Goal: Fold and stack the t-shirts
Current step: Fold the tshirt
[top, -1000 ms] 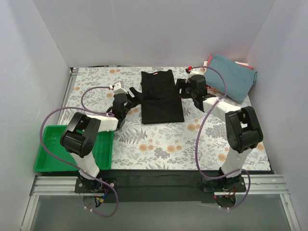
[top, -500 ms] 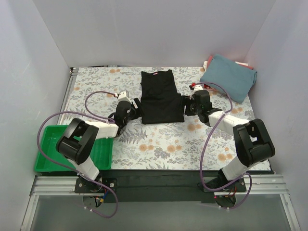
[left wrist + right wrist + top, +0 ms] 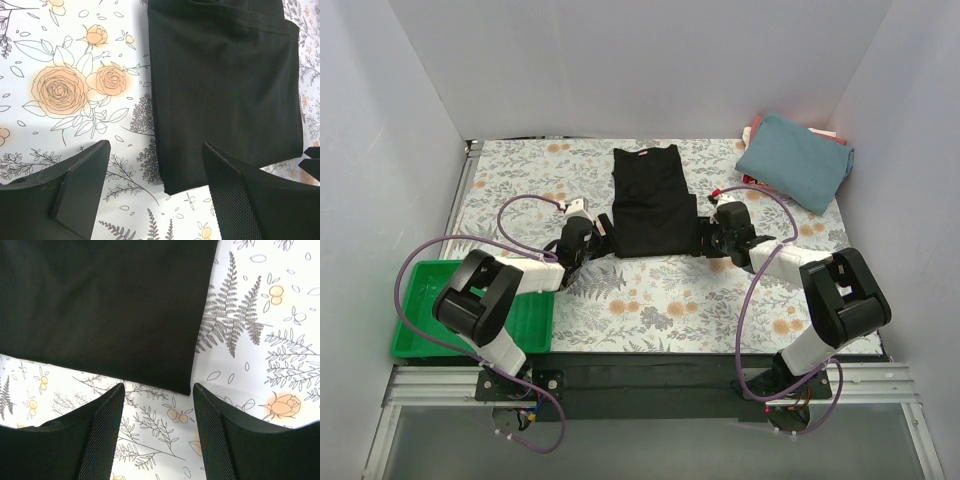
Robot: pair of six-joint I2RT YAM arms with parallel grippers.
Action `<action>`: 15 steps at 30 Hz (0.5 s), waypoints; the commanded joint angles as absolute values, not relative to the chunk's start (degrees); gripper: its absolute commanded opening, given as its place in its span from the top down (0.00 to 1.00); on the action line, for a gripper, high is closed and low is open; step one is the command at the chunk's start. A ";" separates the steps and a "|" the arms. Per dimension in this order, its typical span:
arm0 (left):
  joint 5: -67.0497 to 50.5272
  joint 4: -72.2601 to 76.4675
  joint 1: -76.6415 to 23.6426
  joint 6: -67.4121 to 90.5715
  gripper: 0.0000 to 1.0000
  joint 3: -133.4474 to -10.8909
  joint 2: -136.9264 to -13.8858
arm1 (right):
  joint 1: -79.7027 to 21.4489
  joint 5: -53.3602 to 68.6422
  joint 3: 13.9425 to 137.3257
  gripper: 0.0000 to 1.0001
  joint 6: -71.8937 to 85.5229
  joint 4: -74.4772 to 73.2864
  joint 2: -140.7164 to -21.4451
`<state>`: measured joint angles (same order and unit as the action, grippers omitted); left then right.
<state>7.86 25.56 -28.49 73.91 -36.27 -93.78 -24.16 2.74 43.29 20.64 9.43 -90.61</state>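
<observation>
While both pairs of jaws stand open with nothing between them, the black t-shirt (image 3: 655,205) lies flat on the flowered counter (image 3: 650,300), its near hem just ahead of them. Its left corner lines up with the gap of the left jaws, its right corner with the gap of the right jaws. Whether any fingertip touches cloth cannot be told. Well beyond the right jaws, a teal t-shirt (image 3: 795,158) hides most of a red cloth (image 3: 754,126).

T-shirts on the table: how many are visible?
3: black t-shirt mid-table, teal-blue t-shirt folded far right, red t-shirt peeking beneath it; others may be hidden there.
</observation>
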 commanded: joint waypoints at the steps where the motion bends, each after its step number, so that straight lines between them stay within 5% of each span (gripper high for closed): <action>1: 7.47 24.79 -28.92 73.74 0.27 -36.03 -90.35 | -24.52 1.41 42.28 0.37 21.53 9.93 -90.35; 15: 7.91 24.43 -28.83 73.39 0.27 -35.25 -89.30 | -24.61 -1.23 42.45 0.46 21.53 10.02 -93.42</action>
<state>7.70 24.95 -28.64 73.91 -35.92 -92.66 -24.45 -0.19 41.67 21.12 9.61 -91.72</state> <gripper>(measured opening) 0.727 0.552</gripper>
